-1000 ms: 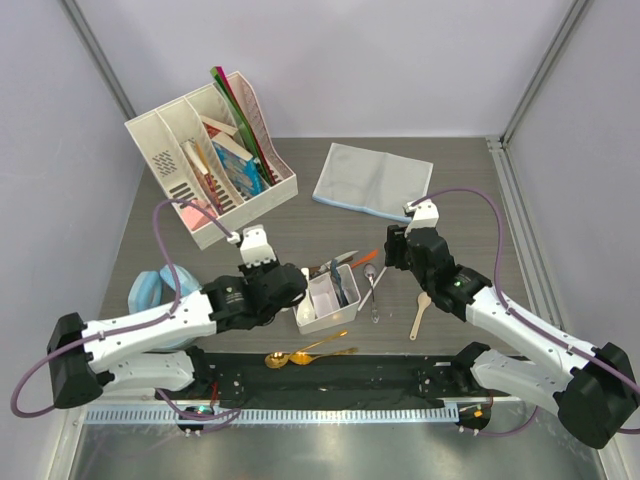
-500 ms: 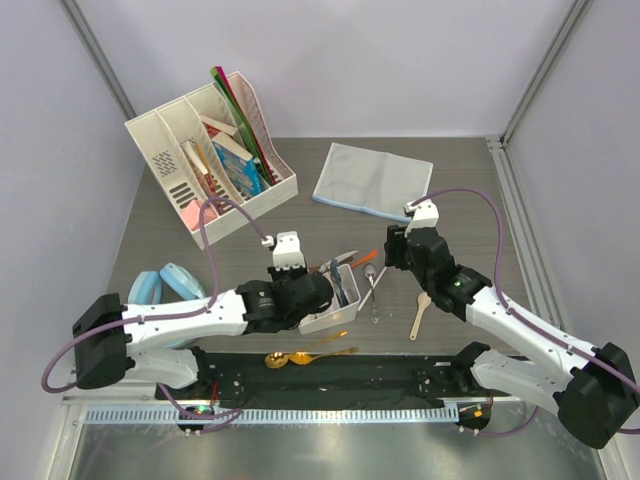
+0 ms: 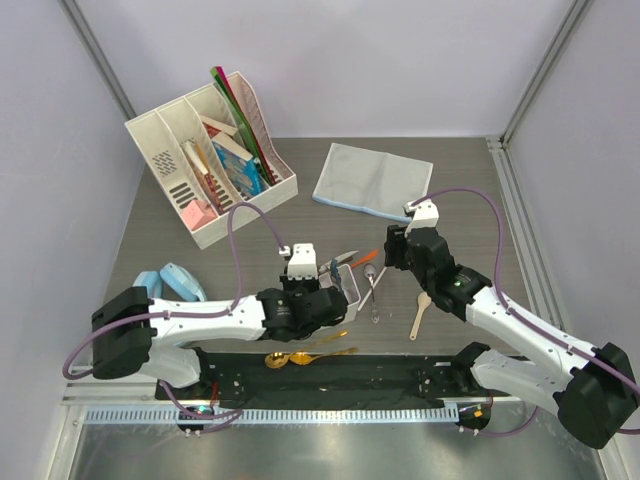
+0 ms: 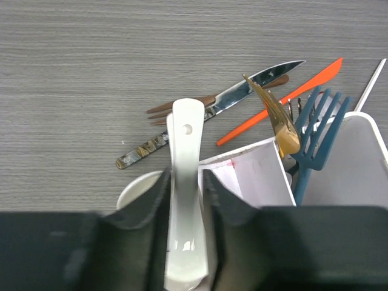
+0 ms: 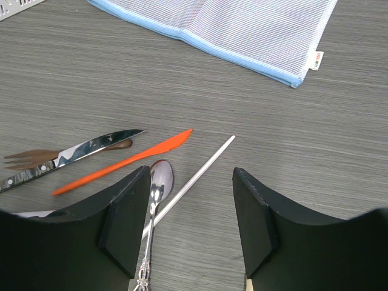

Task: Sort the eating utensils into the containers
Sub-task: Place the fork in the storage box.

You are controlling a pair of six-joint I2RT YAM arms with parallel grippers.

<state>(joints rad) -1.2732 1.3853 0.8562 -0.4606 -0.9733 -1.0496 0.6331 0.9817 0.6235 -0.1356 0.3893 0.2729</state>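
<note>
White spoon [image 4: 187,136] between left tool [image 4: 185,180] fingers, narrowly parted, over box [image 4: 257,163]

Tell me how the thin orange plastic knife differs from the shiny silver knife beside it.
The orange plastic knife is one plain colour; the silver knife has a mirror blade and mottled handle. The silver knife lies across a brown fork; the orange knife lies flat on the table. Both lie outside the white box.

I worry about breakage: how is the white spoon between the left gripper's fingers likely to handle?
The white spoon looks glossy, so it is probably slippery between the fingers of the left gripper. It appears ceramic: likely stiff, fairly heavy for its size, and it may chip if dropped.
</note>
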